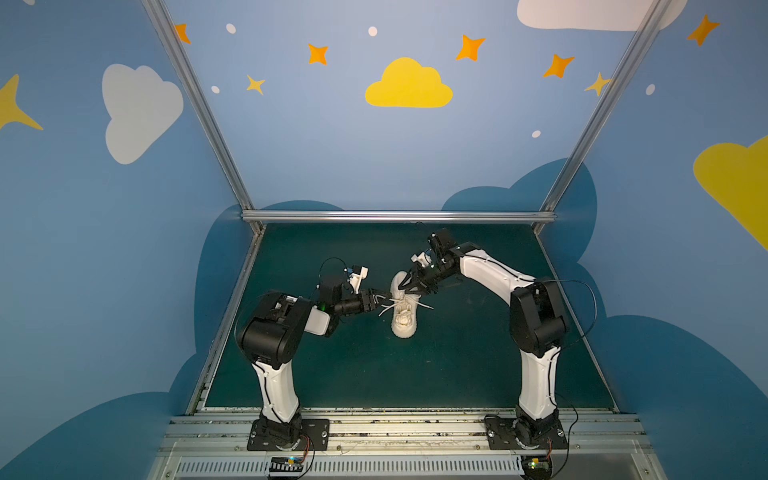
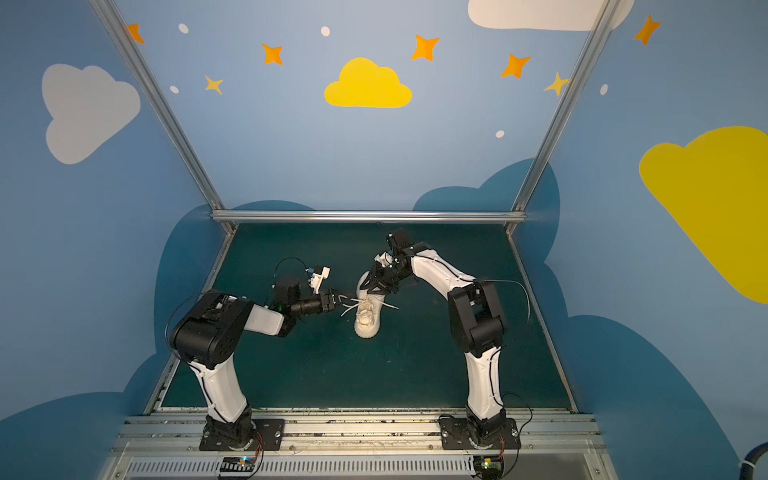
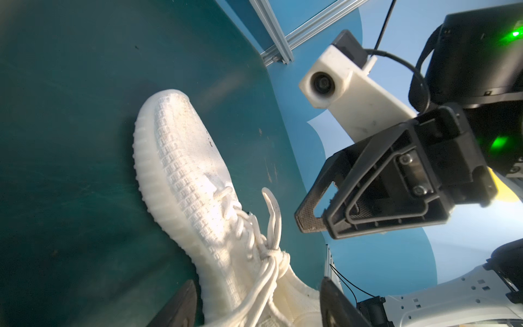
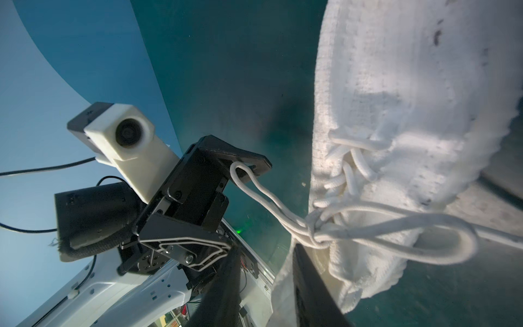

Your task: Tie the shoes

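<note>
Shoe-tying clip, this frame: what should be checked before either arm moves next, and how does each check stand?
1. Bow tied on the shoe: ok; two loops show.
2. Left gripper clear of the bow: not ok; jaws open, but one loop looks to rest against a finger.
3. Right gripper empty: ok; jaws apart, nothing between.
4. Shoe sole-down on the mat: ok.
5. Bow tight: cannot tell.

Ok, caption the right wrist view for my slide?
Left gripper, jaws open, at one lace loop of the sneaker, its bow knot formed.
</note>
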Controlling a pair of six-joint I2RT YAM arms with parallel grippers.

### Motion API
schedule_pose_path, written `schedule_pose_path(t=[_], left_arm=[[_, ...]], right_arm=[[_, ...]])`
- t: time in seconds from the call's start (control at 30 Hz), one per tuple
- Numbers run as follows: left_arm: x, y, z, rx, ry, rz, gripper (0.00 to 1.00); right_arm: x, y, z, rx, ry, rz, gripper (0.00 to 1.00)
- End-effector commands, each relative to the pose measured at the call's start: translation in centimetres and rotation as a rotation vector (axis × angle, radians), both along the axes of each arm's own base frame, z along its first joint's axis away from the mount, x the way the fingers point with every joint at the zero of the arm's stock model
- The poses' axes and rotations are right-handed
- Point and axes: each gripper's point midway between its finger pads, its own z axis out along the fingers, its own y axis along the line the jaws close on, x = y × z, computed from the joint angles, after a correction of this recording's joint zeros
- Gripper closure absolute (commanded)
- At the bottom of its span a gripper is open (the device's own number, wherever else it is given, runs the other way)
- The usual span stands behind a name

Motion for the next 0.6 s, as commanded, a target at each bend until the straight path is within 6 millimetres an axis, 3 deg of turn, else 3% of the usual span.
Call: schedule_pose_path(t=[0.0, 0.3, 0.43, 0.57], left_arm=[[0.1, 0.3, 1.1, -0.027, -0.048, 0.017, 0.32], [-1.2, 0.9, 0.1, -0.029, -0.034, 0.05, 0.3], [-1.6, 1.2, -0.3, -0.043, -0.025, 0.073, 0.39], [-1.9, 1.3, -0.7, -0.055, -0.015, 0.075, 0.6]], right_arm=[[0.1, 1.2, 0.1, 0.036, 0.009, 0.013, 0.69], [-0.4, 2.0, -1.1, 0.042, 0.037, 0.023, 0.72], [-0.5, 2.1, -1.1, 0.043, 0.035, 0.024, 0.73], [-0.6, 2.1, -1.7, 0.041, 0.051, 0.02, 0.73]])
